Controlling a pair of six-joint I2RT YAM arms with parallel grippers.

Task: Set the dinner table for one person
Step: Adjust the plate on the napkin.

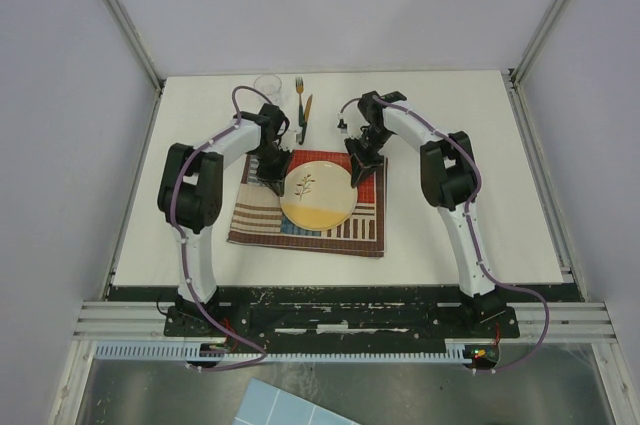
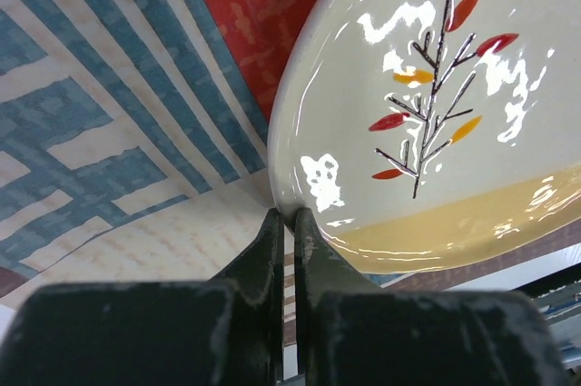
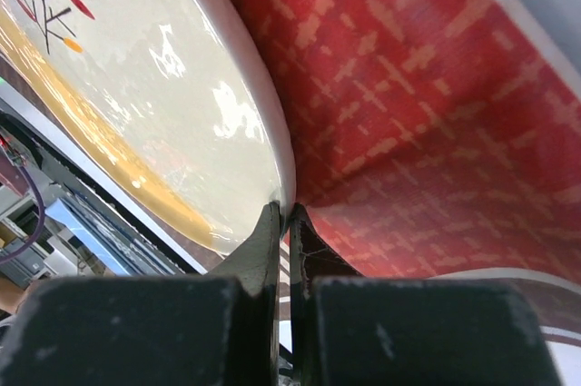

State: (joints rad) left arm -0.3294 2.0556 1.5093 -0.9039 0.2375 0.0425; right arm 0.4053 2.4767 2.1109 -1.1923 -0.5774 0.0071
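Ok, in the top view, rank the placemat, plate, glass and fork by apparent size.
1. placemat
2. plate
3. glass and fork: too close to rank, since the fork looks longer and the glass looks wider.

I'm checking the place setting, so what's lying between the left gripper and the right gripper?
The plate, resting on the striped placemat. The top external view shows the left gripper and right gripper at its opposite rims.

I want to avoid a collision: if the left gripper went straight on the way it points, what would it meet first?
The sprig-patterned plate: its rim sits at the tips of the left gripper, seemingly just touching them, so any advance would likely push it across the patchwork placemat.
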